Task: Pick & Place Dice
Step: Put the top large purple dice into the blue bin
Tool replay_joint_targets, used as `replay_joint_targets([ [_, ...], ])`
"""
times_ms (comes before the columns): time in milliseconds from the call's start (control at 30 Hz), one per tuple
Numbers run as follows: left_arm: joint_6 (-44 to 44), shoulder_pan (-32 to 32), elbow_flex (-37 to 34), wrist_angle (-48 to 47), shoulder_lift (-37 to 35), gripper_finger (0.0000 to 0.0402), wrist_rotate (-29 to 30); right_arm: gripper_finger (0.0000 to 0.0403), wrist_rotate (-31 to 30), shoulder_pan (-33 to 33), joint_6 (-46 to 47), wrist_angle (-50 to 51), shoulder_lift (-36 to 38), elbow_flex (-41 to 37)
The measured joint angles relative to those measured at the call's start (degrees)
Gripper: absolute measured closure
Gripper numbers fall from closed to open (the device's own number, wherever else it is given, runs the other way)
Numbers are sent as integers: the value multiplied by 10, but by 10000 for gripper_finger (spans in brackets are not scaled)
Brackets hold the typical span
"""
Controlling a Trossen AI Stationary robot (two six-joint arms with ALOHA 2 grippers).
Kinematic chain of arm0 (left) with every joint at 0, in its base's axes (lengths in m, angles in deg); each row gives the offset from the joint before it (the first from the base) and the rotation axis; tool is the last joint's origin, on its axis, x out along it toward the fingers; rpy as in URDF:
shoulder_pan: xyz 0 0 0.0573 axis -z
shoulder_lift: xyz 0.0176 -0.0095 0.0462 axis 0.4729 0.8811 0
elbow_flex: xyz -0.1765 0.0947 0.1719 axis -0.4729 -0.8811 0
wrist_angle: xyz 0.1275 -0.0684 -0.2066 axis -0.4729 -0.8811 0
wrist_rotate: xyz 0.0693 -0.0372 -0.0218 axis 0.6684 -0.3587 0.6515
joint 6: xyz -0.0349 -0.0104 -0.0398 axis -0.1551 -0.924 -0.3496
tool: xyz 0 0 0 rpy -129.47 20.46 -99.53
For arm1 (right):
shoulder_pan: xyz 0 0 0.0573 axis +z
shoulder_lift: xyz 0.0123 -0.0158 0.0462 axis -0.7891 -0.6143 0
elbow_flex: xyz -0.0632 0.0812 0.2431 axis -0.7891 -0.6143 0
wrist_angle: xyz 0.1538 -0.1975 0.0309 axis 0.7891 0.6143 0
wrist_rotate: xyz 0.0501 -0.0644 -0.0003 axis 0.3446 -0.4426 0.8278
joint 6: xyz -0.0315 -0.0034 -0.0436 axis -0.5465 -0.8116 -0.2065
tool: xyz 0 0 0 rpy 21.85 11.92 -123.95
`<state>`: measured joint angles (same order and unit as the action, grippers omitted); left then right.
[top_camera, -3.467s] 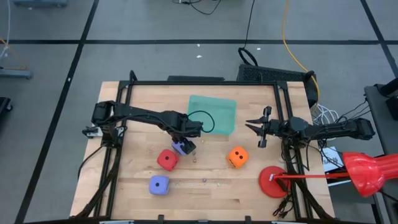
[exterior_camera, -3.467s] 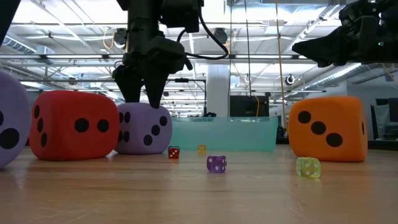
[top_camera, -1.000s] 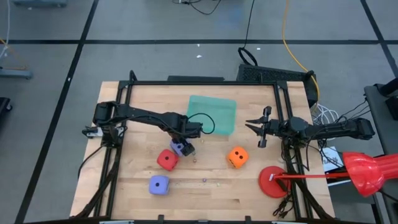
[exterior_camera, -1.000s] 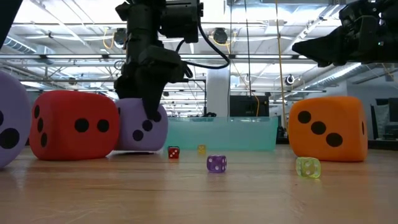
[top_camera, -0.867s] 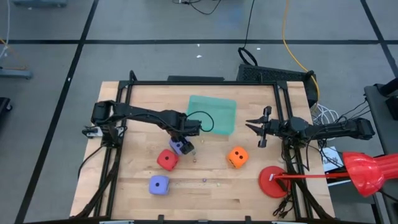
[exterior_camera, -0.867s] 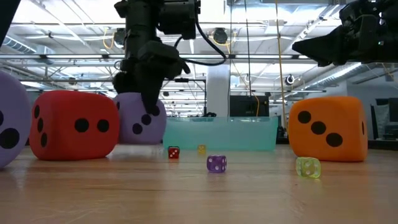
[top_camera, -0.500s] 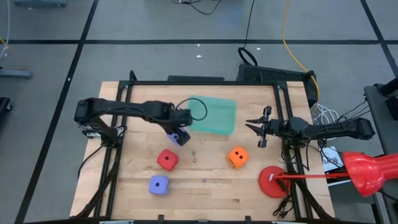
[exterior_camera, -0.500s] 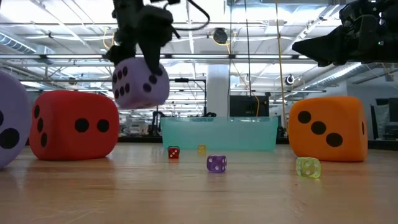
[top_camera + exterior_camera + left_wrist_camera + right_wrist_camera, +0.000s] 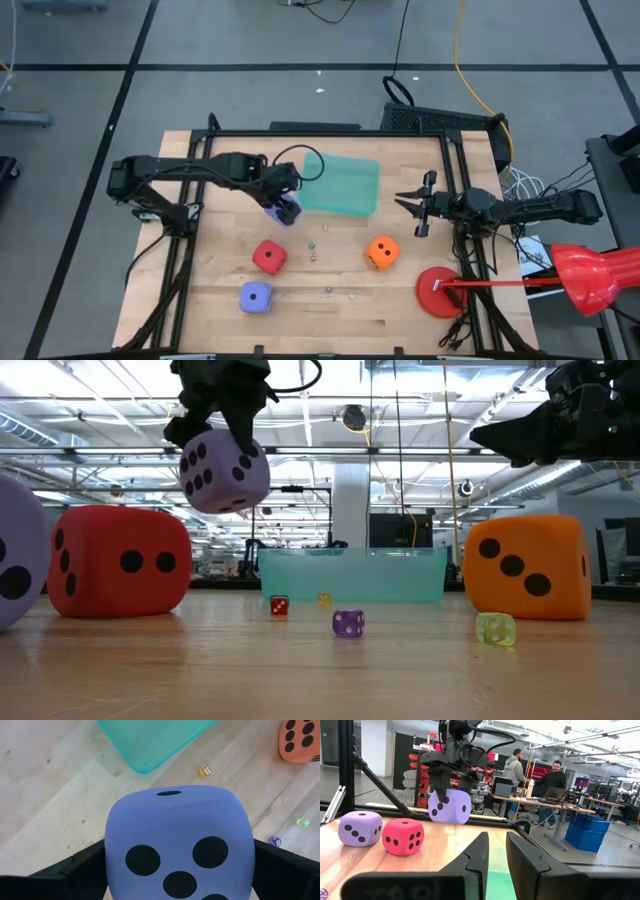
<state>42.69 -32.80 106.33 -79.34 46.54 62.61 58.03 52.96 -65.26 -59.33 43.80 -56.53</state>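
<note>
My left gripper (image 9: pixel 280 204) is wide open around one purple-blue die (image 9: pixel 288 213) and holds it in the air just left of the teal bin (image 9: pixel 340 186). The low view shows that die (image 9: pixel 223 470) well above the table. The red die (image 9: pixel 268 257), the second purple-blue die (image 9: pixel 256 297) and the orange die (image 9: pixel 381 252) each rest flat on one face on the wood. My right gripper (image 9: pixel 413 207) hovers open at the table's right side, above and beyond the orange die, touching nothing. My left gripper pinches the purple-blue die between its two fingers (image 9: pixel 82 870), one on each of two opposite side faces (image 9: pixel 112 855). The fingers come from above, pointing down. The die (image 9: pixel 223 470) is lifted clear of the table, slightly tilted, hanging below the fingers.
The teal bin (image 9: pixel 350 575) sits open at the table's far middle. Several tiny dice (image 9: pixel 348 623) are scattered on the wood between the big ones. A red round disc (image 9: pixel 440 292) with a red handle lies at the right near corner. People stand behind the table (image 9: pixel 512 770).
My left gripper, wide open around the purple-blue die, has risen and drawn toward the table's far-left, lifting the die clear from beside the red die up to bin height. The right arm has kept still.
</note>
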Motion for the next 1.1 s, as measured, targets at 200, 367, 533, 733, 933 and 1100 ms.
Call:
replay_joint_targets([
  [200,2,-2,0,44,0,7,-4,344,0,0,0,0,0,0],
  [367,24,-18,0,145,5,7,-10,344,0,0,0,0,0,0],
  [533,39,-50,0,176,14,7,-37,344,0,0,0,0,0,0],
  [733,66,-88,1,215,13,7,-45,344,0,0,0,-2,0,0],
  [933,98,-128,10,281,15,7,-45,344,0,0,0,-2,0,0],
  [1100,123,-153,45,290,47,7,-45,344,0,0,0,-2,0,0],
])
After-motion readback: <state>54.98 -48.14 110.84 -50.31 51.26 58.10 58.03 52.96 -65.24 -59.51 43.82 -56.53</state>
